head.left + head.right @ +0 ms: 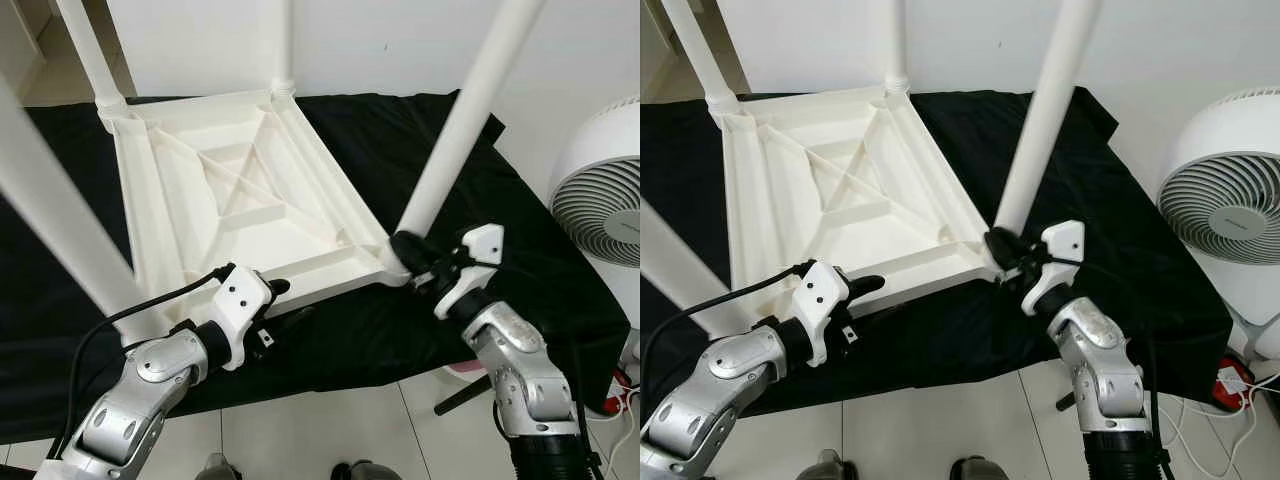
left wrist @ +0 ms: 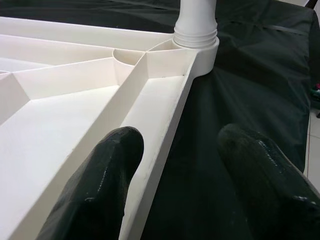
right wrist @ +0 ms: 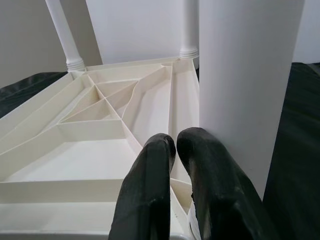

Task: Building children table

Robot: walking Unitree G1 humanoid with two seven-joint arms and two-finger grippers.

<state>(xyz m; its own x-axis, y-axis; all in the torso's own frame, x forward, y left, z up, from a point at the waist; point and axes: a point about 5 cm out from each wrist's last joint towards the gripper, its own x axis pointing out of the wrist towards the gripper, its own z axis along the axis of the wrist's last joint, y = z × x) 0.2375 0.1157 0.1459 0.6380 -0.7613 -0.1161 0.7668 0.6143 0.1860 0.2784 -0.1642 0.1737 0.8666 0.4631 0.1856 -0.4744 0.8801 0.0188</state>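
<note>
Now I see the white children's table (image 1: pixel 240 190) upside down on a black cloth (image 1: pixel 420 140); my left gripper (image 2: pixel 175 185) straddles its rim, jaws released; my right gripper (image 1: pixel 1005 248) presses clenched jaws against a leg (image 1: pixel 1040 120).

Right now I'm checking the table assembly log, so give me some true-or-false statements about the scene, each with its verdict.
1. The white table top lies upside down on a black cloth. True.
2. The left gripper is shut on a loose screw. False: its fingers are open, straddling the table top's near rim.
3. The right gripper is at the base of the near right table leg. True.
4. The right gripper's fingers are spread wide apart. False: they are together, beside the leg.
5. A red fan stands on the robot's left. False: a white fan stands on its right.
</note>
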